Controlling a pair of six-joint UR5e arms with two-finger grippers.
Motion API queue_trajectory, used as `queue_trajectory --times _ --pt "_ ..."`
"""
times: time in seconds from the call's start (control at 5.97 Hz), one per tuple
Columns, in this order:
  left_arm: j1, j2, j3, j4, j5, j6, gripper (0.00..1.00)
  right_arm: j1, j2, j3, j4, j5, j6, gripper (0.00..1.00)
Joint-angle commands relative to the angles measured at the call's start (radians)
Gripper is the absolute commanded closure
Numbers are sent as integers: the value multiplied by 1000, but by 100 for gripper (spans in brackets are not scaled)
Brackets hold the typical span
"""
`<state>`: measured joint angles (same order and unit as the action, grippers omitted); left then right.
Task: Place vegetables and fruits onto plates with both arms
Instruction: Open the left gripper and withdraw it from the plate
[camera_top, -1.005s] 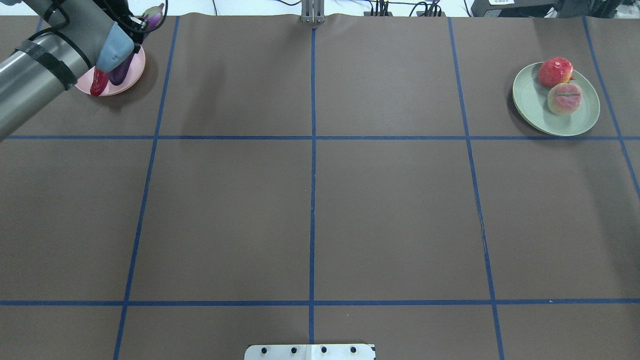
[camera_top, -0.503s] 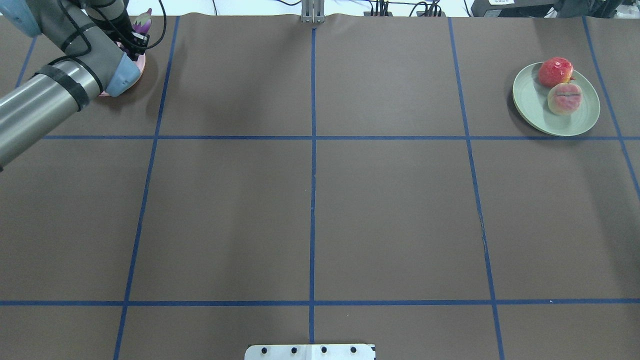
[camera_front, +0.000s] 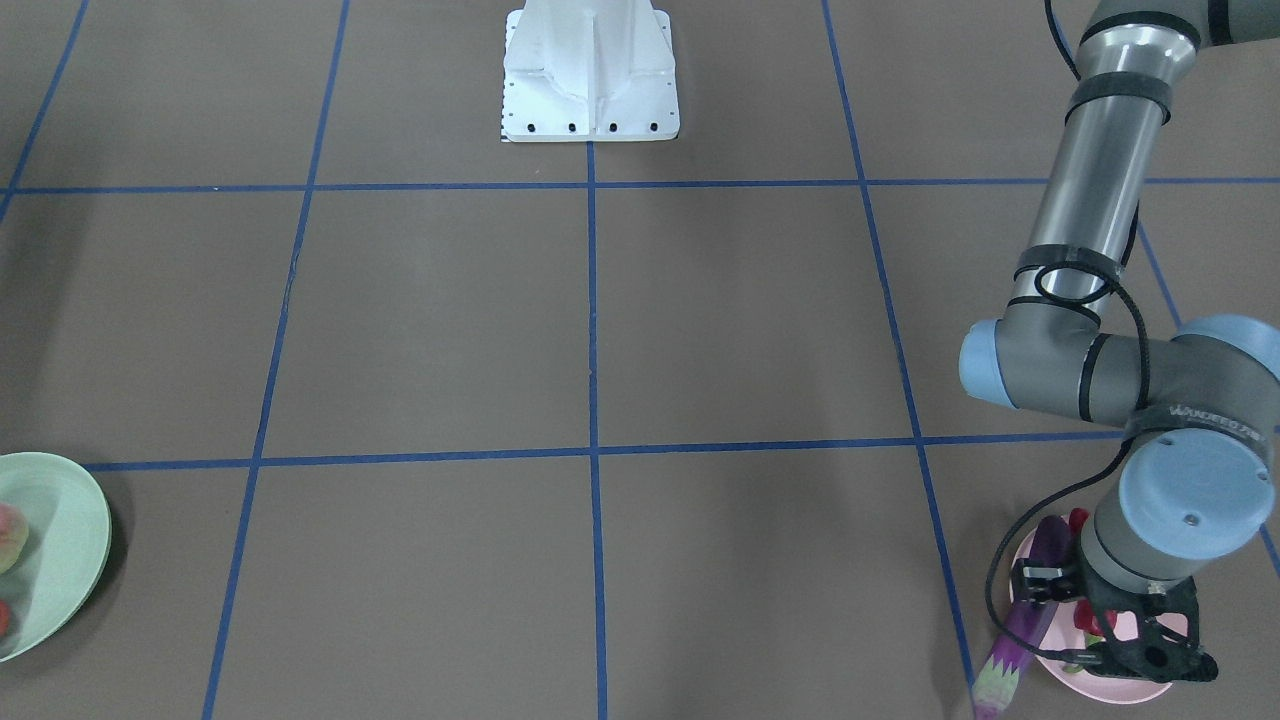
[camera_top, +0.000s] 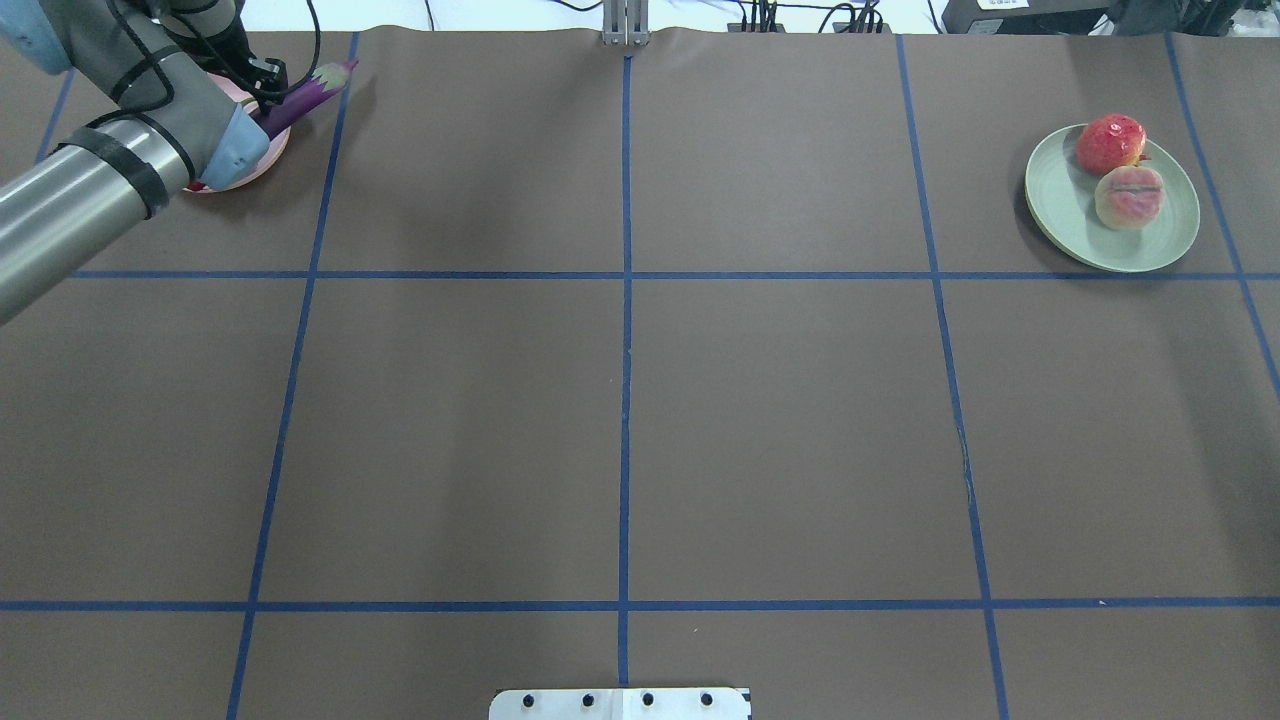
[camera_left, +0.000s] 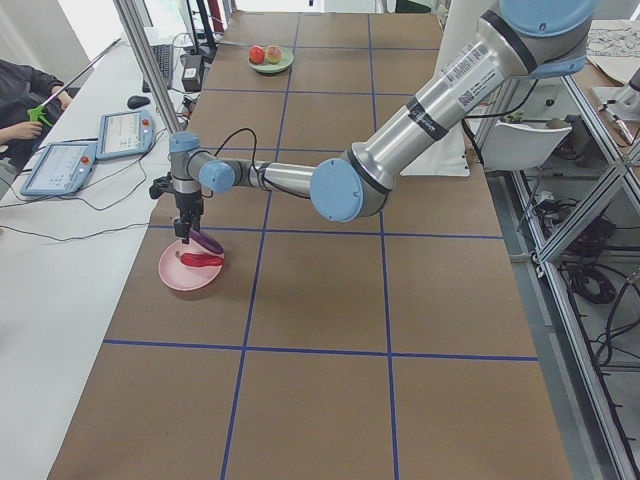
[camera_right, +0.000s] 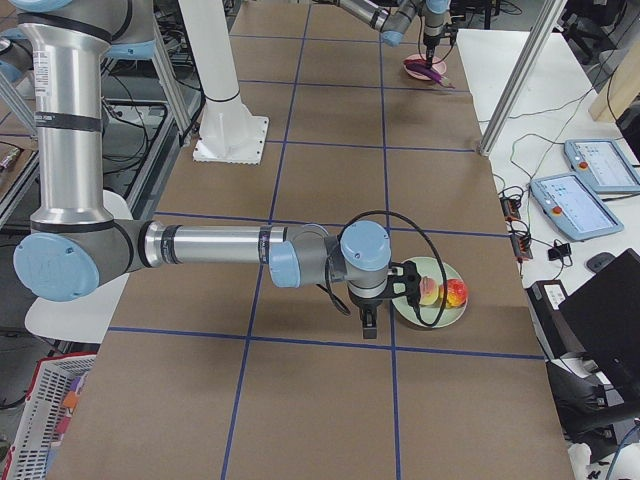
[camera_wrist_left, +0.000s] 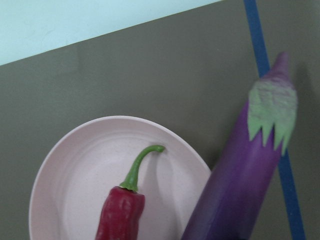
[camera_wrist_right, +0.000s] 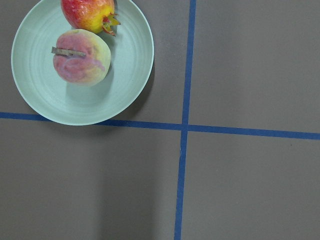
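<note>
Wide brown bench (camera_top: 800, 420) here, matte and smooth, cut into big squares by blue tape lines (camera_top: 625, 400), with the white pedestal base (camera_front: 590, 70) bolted at the robot's side.

Over in the far left corner sits the round pale pink plastic plate (camera_wrist_left: 75, 175). The wrinkled red chili pepper (camera_wrist_left: 120, 215) lies in it, green stem curling up. The long glossy purple eggplant (camera_wrist_left: 245, 170) slants across the plate's rim, its pale green cap out over a tape line.

The left hand (camera_front: 1145, 655) hangs right above that plate, black fingers low. How far apart they stand, or whether they grip the eggplant, I cannot tell.

Across at the far right corner, the round mint-green plastic plate (camera_wrist_right: 125, 65) carries the yellow-green peach with a pink blush (camera_wrist_right: 80, 56) and the mottled red-orange pomegranate-like fruit (camera_wrist_right: 87, 12), side by side and touching. The right hand (camera_right: 368, 322) hovers just beside that plate, pointing down; its opening I cannot tell either.

Around the bench: a white side table (camera_left: 60, 250) along the far edge with two grey tablets (camera_left: 60, 165) and trailing cables, plus slanting aluminium frame posts (camera_left: 150, 60).
</note>
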<state>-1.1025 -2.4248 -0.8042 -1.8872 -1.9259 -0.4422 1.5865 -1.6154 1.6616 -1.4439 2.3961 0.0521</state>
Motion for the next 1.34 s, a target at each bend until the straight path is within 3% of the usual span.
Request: queue_trajectory --times 0.0,0.34,0.5,0.67,0.84,1.01,1.17 --pt "-25 4 8 2 -2 54 55 1 0 12 -3 0 0 0" --pt "-39 4 19 2 -27 77 54 1 2 13 -3 0 0 0" --pt "-74 4 17 2 -122 117 38 0 3 14 -3 0 0 0" --pt "-104 6 7 2 -205 176 0 1 3 14 -3 -2 0 0" --pt "-155 68 -50 -6 -322 189 0 0 3 14 -4 -2 0 0" --pt "-204 199 -217 11 -379 242 0 -2 3 14 -9 -6 2 0" --pt "-279 278 -306 73 -471 338 0 -8 12 14 -10 -9 21 0"
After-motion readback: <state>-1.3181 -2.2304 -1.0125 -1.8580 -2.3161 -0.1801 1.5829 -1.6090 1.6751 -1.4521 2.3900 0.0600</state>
